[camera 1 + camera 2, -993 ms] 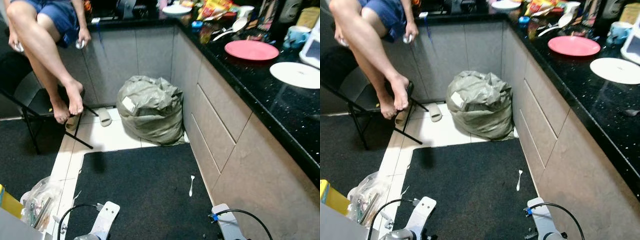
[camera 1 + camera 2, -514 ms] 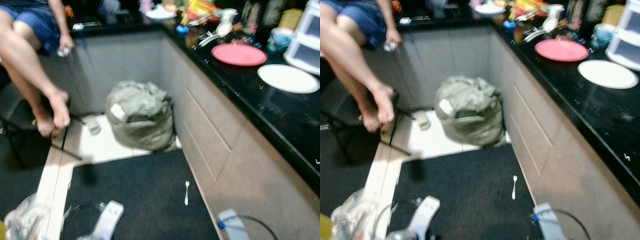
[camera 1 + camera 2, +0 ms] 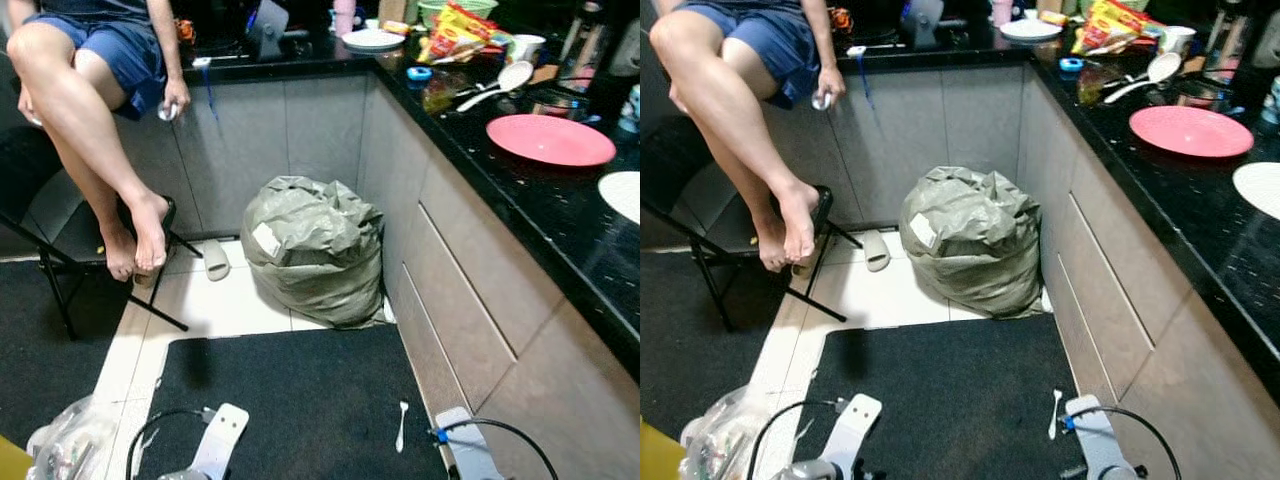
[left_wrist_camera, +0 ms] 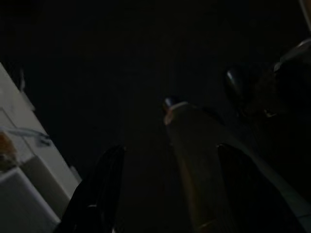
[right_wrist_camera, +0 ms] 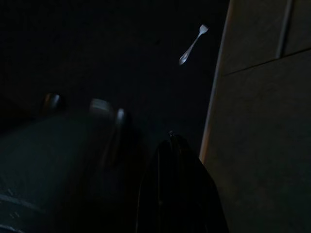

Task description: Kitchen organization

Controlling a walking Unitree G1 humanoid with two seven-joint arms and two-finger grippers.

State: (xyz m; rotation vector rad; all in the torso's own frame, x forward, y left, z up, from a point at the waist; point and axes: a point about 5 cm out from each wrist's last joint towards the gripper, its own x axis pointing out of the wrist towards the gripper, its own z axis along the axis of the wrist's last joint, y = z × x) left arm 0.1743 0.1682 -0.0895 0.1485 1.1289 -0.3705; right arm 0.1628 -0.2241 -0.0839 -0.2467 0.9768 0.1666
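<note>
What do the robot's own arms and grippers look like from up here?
The left arm ends in a flat, pale silver plate with small holes, and a black cable loops beside it. The right arm is silver too, with a black cable joined by a blue connector. The left gripper has long black fingers.

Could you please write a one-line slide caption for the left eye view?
White fork on black mat beside kitchen cabinets, grey sack in the corner.
</note>
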